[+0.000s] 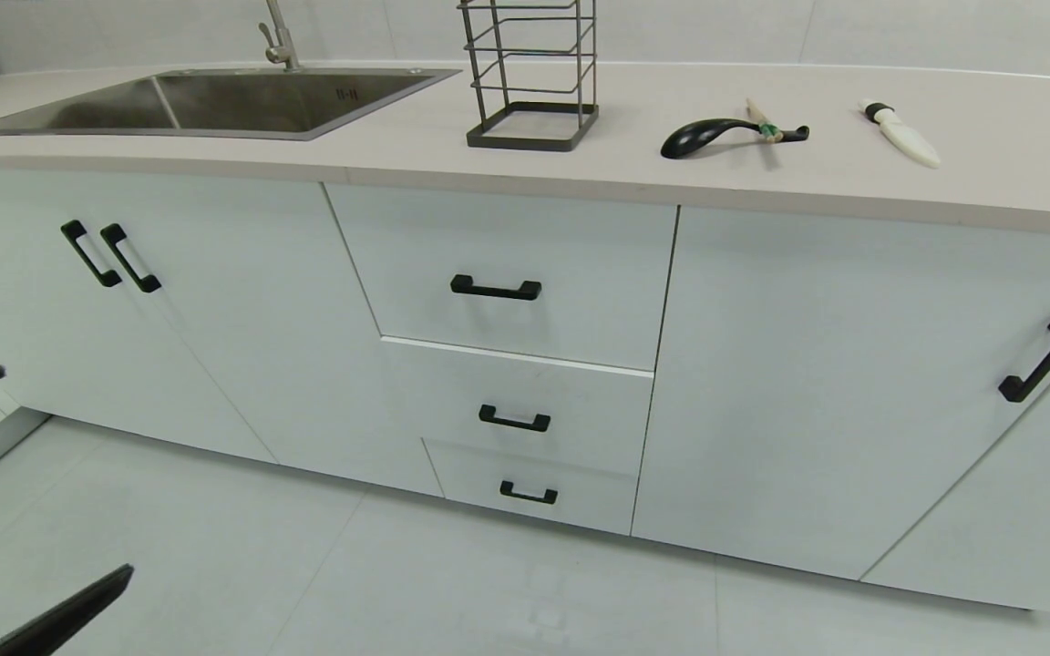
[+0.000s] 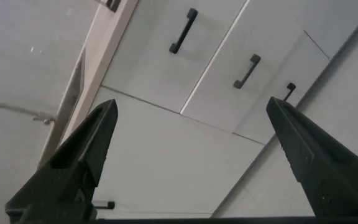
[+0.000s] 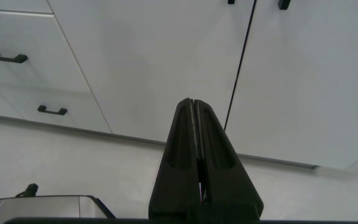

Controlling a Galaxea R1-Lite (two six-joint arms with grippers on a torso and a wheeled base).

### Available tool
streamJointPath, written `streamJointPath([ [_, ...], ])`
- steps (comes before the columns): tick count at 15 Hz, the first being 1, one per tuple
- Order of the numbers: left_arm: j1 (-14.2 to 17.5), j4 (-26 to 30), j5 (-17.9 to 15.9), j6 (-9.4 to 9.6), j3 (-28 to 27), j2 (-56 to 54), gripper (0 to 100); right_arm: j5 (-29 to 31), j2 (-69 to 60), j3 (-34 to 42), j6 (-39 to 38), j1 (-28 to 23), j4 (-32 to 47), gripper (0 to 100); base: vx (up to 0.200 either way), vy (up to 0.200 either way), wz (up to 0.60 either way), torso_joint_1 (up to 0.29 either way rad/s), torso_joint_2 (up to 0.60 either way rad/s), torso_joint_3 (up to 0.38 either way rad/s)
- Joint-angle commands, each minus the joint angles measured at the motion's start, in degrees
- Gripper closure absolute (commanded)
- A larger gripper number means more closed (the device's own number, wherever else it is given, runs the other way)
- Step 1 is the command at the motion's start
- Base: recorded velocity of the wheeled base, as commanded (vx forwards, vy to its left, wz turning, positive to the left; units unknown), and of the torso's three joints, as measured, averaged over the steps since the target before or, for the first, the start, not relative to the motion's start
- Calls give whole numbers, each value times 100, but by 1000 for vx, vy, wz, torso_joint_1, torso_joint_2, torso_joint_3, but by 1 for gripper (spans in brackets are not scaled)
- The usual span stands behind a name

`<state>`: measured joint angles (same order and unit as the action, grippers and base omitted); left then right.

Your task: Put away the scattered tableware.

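While your left gripper (image 2: 190,106) hangs with fingers apart and your right gripper (image 3: 193,102) with them together, lift the right, spread it, and grip the black spoon (image 1: 691,141) by its handle on the surface (image 1: 990,173) at upper right.

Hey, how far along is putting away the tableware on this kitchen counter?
Done: nothing yet. The black spoon, chopsticks and white knife lie on the countertop, outside the wire rack. In hand: nothing; the left gripper is open, the right gripper shut on nothing, both facing the cabinet fronts. Left: all three pieces.
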<state>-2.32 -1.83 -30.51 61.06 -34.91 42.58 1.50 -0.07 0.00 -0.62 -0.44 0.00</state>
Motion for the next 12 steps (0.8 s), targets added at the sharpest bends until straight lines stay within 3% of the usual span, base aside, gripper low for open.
streamJointPath([
  [1,-656,33,-86,231,-279,980,0,-1,7,0,1,0,0,100,0,0,0,0,0,0],
  [3,-2001,490,2,327,-446,1762,0,-1,7,0,1,0,0,100,0,0,0,0,0,0],
  [5,-2546,763,564,398,-622,2184,0,-1,7,0,1,0,0,100,0,0,0,0,0,0],
  [10,-2590,684,942,424,-692,2931,0,-1,7,0,1,0,0,100,0,0,0,0,0,0],
  [11,-2563,561,942,573,-710,3230,0,-1,7,0,1,0,0,100,0,0,0,0,0,0],
  [12,-2546,394,942,890,-736,3757,0,-1,7,0,1,0,0,100,0,0,0,0,0,0],
])
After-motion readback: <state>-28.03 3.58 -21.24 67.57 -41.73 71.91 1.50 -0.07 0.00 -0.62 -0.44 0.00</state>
